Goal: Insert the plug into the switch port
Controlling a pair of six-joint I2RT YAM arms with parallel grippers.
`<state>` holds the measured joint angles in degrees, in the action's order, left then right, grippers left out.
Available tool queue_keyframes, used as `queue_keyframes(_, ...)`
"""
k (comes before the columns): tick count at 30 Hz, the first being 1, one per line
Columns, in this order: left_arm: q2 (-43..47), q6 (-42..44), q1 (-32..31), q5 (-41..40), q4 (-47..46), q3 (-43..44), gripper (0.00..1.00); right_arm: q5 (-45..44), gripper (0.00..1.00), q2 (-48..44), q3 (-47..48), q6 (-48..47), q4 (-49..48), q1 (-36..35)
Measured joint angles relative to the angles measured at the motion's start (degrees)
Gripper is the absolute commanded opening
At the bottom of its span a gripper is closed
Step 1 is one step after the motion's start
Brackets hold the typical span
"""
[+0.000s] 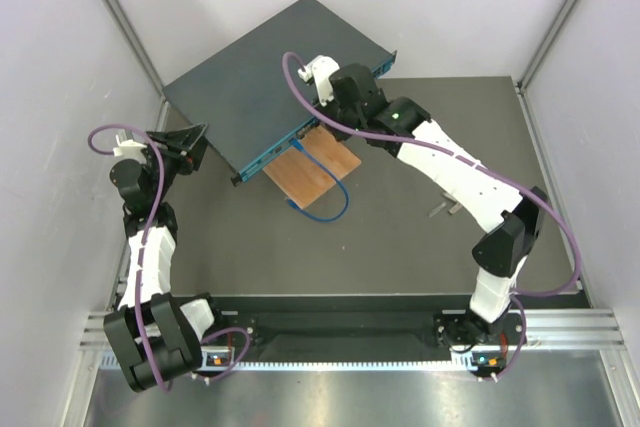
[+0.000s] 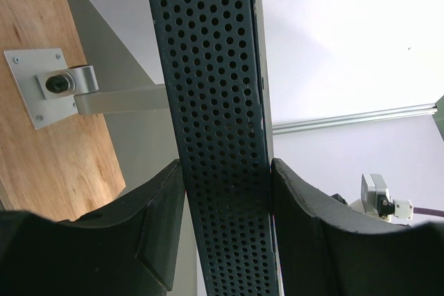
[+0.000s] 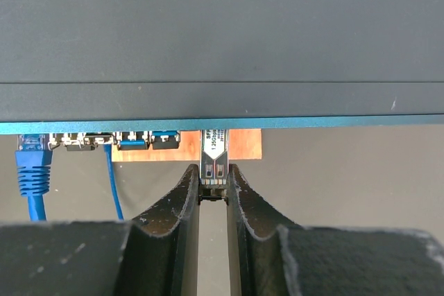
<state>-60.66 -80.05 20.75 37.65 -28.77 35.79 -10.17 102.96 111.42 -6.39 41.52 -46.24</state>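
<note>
The right gripper [image 3: 213, 175] is pinching the plug [image 3: 213, 152], a small metallic module with a printed label, between its two dark fingers [image 3: 182, 202], which are standing narrowly apart with the plug's lower end filling the gap. In the right wrist view the plug is pointing toward 12 o'clock, its top end meeting the teal front edge of the switch [image 3: 222, 39] in line with the port row; how far it is sitting inside a port cannot be told. At 9 o'clock from the plug, a blue cable [image 3: 33, 168] is hanging plugged into the same face, and a wooden board [image 3: 244, 145] is showing just behind the plug.

In the overhead view the switch [image 1: 265, 72] is held up toward 11 o'clock above the grey table [image 1: 400, 232], turned at an angle, with its port face looking toward 5 o'clock. The right gripper [image 1: 312, 125] is reaching that face from 4 o'clock, above the wooden board [image 1: 312, 175].

The left gripper [image 1: 196, 143] is clamping the switch's end at 9 o'clock. In the left wrist view its fingers [image 2: 156, 227] are pressing on both broad faces, with the perforated side wall of the switch [image 2: 208, 67] running between them.
</note>
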Motion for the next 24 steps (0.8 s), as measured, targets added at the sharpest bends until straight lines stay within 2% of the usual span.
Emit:
queue_keyframes(7,-0.22,0.0,0.0,0.15,-0.17,0.0,0.0,-0.48,0.04,-0.04,-3.21,0.22,-6.49,0.04)
queue_keyframes(10,-0.24,0.0,-0.02,0.17,-0.26,0.0,0.0,-0.26,0.11,-0.04,-3.8,0.02,-8.11,0.15)
queue_keyframes(13,-0.24,0.0,0.0,0.15,-0.26,0.0,0.0,0.33,0.3,-0.04,-3.8,-0.31,-8.46,0.24)
queue_keyframes(14,-0.24,0.0,0.0,0.15,-0.26,0.0,0.0,0.31,0.39,-0.04,-3.8,-0.39,-8.48,0.26)
queue_keyframes(20,-0.24,0.07,0.0,0.15,-0.2,0.0,0.0,-0.28,0.54,-0.9,-5.09,-2.32,-9.53,1.2)
queue_keyframes(24,-0.24,0.13,-0.02,0.22,-0.2,0.0,0.0,0.87,0.59,-2.47,-7.58,-2.82,-10.99,2.01)
